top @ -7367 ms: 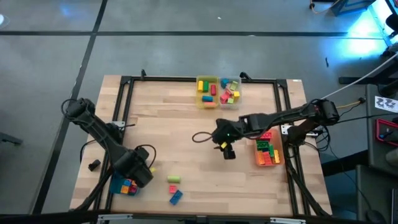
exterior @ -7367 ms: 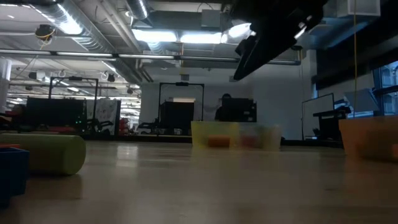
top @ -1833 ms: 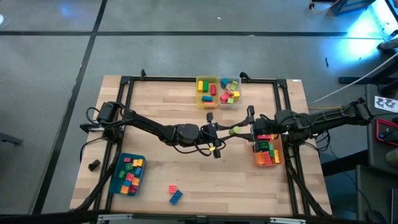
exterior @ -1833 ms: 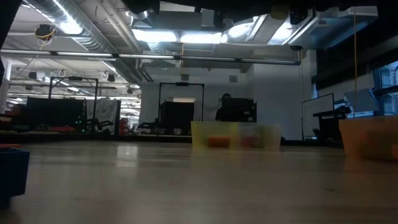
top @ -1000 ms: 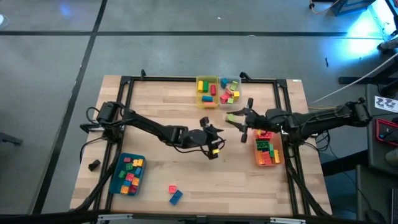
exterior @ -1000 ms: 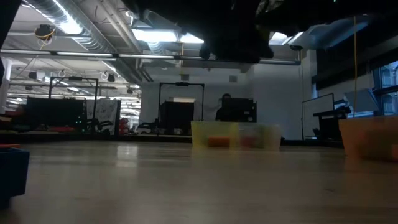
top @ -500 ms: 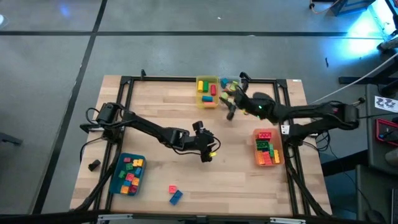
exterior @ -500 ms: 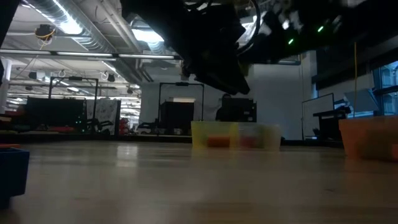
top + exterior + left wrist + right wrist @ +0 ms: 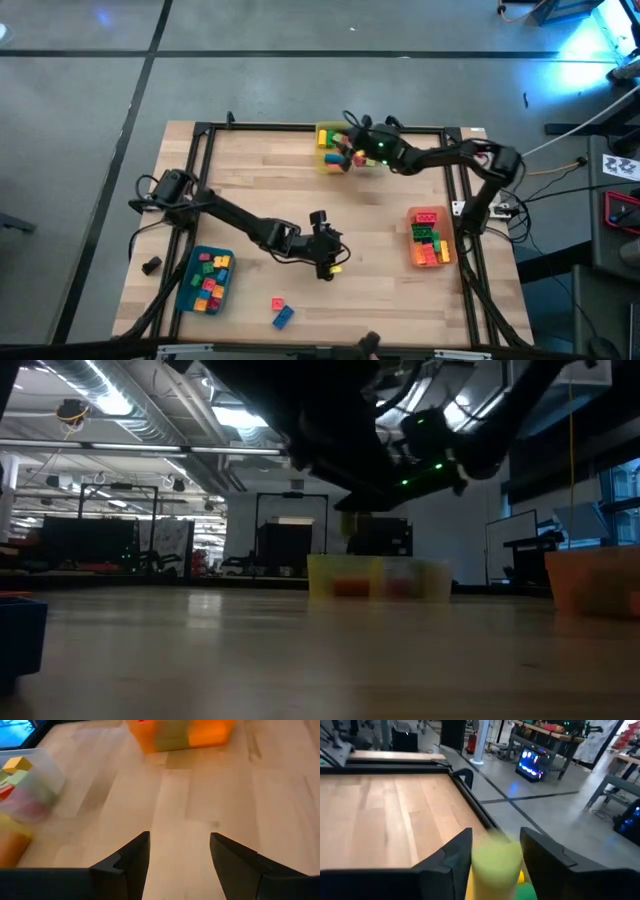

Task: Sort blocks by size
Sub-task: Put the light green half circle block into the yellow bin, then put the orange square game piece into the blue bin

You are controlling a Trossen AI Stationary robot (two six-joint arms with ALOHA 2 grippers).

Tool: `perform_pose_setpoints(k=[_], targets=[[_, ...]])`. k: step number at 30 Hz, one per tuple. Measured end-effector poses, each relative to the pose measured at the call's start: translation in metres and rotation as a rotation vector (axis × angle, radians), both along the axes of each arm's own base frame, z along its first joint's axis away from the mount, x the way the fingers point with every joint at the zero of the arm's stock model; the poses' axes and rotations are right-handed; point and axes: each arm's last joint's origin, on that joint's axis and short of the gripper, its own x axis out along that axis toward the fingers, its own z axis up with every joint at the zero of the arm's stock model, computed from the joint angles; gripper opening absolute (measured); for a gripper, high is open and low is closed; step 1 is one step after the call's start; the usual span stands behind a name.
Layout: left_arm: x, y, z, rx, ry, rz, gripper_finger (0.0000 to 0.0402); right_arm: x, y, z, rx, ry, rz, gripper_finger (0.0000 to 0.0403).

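At the tabletop's near edge lie a pink block and a blue block, beside the teal bin of mixed blocks. The left gripper hovers mid-table, fingers spread and holding nothing. At the far edge the right gripper clamps a green block (blurred) over the yellow bin; the orange bin sits to the right.
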Motion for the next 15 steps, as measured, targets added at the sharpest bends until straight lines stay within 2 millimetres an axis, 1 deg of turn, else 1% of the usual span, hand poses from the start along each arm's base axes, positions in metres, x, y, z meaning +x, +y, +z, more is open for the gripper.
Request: perform_pose_setpoints(k=[4, 7, 11, 15], targets=[[-0.003, -0.009, 0.000, 0.001, 0.000, -0.023, 0.0191, 0.017, -0.010, -0.008, 0.017, 0.046, -0.026, 0.0179], [-0.007, -0.018, 0.001, 0.001, 0.003, -0.046, 0.0191, 0.024, -0.013, -0.012, 0.041, 0.094, -0.030, 0.0181], [-0.021, -0.027, 0.013, -0.063, 0.031, -0.027, 0.0191, 0.024, -0.013, -0.014, 0.080, 0.172, -0.030, 0.0183], [-0.043, -0.034, 0.029, -0.209, 0.086, 0.018, 0.0191, 0.020, -0.011, -0.009, 0.102, 0.216, -0.029, 0.0183]])
